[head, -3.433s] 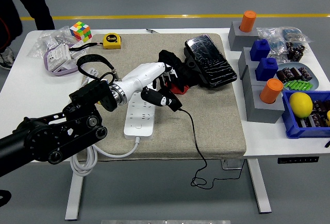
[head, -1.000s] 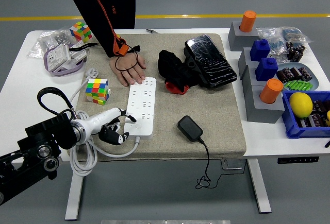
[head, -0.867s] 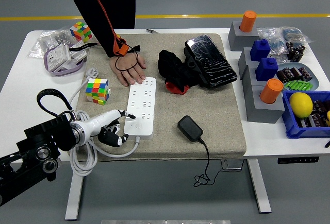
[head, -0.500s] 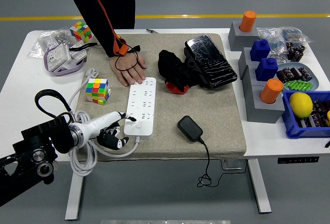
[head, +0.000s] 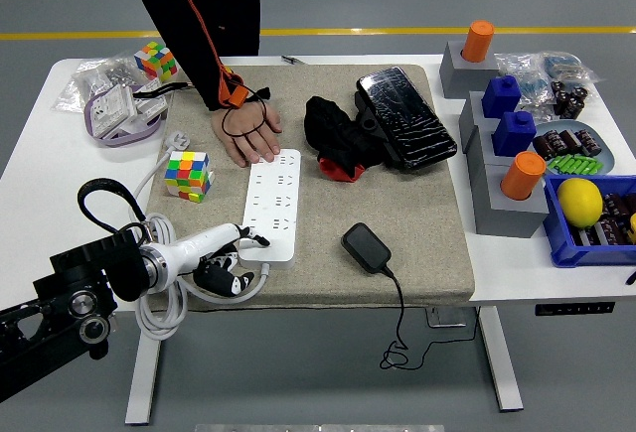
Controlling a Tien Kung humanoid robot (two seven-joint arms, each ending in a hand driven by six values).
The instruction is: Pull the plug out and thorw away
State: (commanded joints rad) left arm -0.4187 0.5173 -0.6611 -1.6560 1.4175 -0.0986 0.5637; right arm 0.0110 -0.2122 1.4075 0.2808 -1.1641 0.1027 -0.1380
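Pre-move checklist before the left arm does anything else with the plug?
1. Plug out of power strip: ok, it lies on the mat, apart from the strip.
2. Left robot hand empty: ok, fingers relaxed at the strip's near end, holding nothing.
3. Workspace clear of people: not ok, a person's hand presses the strip's far end.
4. Plug cable free: ok, it hangs over the table's near edge.
5. Bin for disposal: cannot tell, none visible.
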